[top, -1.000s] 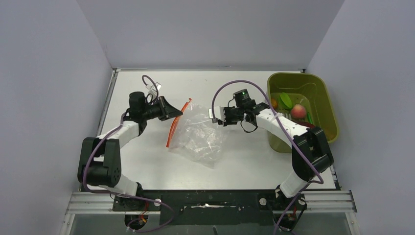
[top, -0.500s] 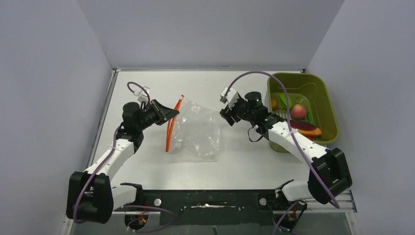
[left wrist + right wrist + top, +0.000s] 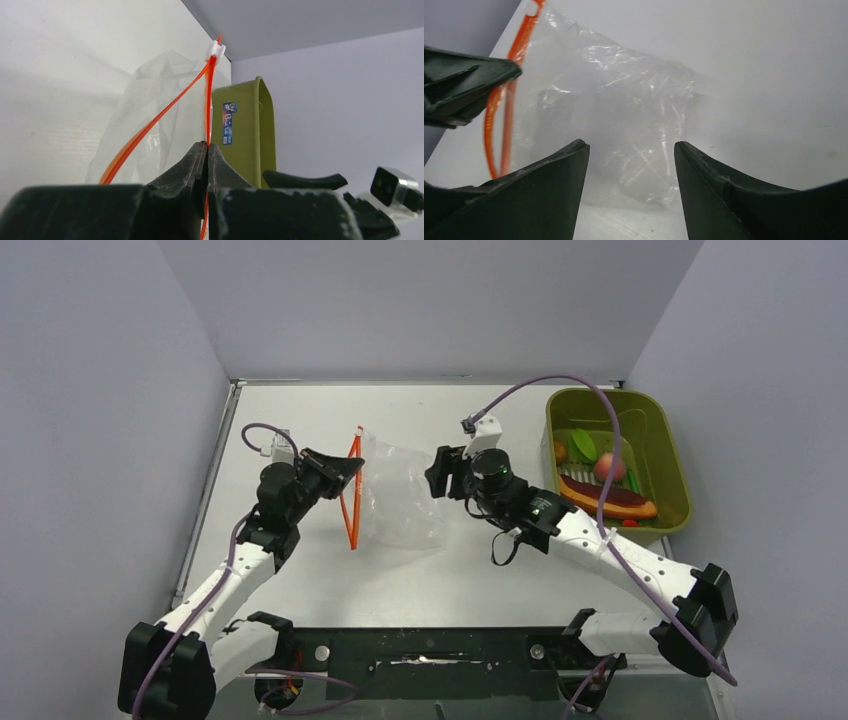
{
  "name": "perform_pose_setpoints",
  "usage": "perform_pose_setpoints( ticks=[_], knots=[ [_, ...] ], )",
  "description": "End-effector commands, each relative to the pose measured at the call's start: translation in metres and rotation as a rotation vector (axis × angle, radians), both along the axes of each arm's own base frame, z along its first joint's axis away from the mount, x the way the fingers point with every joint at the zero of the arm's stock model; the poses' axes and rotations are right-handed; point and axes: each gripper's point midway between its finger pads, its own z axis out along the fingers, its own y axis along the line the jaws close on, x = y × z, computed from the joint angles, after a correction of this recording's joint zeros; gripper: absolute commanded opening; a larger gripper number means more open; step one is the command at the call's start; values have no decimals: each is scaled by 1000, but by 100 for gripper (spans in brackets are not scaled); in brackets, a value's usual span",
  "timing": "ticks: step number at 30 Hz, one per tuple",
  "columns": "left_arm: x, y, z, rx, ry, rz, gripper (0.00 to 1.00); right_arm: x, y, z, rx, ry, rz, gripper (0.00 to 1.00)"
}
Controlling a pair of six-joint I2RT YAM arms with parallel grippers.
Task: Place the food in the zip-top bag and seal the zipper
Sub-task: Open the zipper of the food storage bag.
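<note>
The clear zip-top bag (image 3: 402, 498) hangs from my left gripper over mid-table with its red-orange zipper (image 3: 352, 495) at the left edge. My left gripper (image 3: 347, 469) is shut on one strip of the zipper (image 3: 210, 100), and the other strip bows away, so the mouth gapes. My right gripper (image 3: 441, 473) is open at the bag's right side, its jaws apart over the crinkled plastic (image 3: 624, 100) with nothing between them. The food lies in the green tub (image 3: 668, 455): a green slice (image 3: 584, 445), a pink ball fruit (image 3: 607, 467), a brown-red steak slab (image 3: 610, 498) and an orange bit (image 3: 560, 452).
The tub stands at the back right against the right wall. Grey walls close off the table at left, back and right. A white slider (image 3: 216, 49) sits at the far end of the zipper. Purple cables arc over both arms.
My right gripper has opened and now sits by the bag's right edge. The left gripper, still pinching the zipper, has moved a little and the strip stands straighter; the bag has shifted with it.
</note>
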Motion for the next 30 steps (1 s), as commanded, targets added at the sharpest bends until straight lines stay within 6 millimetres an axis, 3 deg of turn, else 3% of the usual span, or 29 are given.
perform_pose_setpoints(
  ticks=[1, 6, 12, 18, 22, 25, 30],
  knots=[
    [4, 6, 2, -153, 28, 103, 0, -18, 43, 29, 139, 6, -49, 65],
    [3, -4, 5, -154, 26, 66, 0, -38, 105, 34, 63, -28, 80, 68],
    [-2, -10, 17, -141, 4, 40, 0, -54, 153, 23, 12, -31, 212, 70],
    [-3, 4, 30, -63, -43, 94, 0, -54, 157, 16, -24, -66, 194, 70],
    [-5, 7, 28, -30, -40, 103, 0, -53, 156, 9, -13, -64, 180, 70],
    [-10, 11, 26, -50, -41, 118, 0, -53, 158, 10, -4, -72, 188, 70],
    [-15, 13, 41, -65, -109, 118, 0, -56, 163, 14, 7, -81, 218, 67]
  ],
)
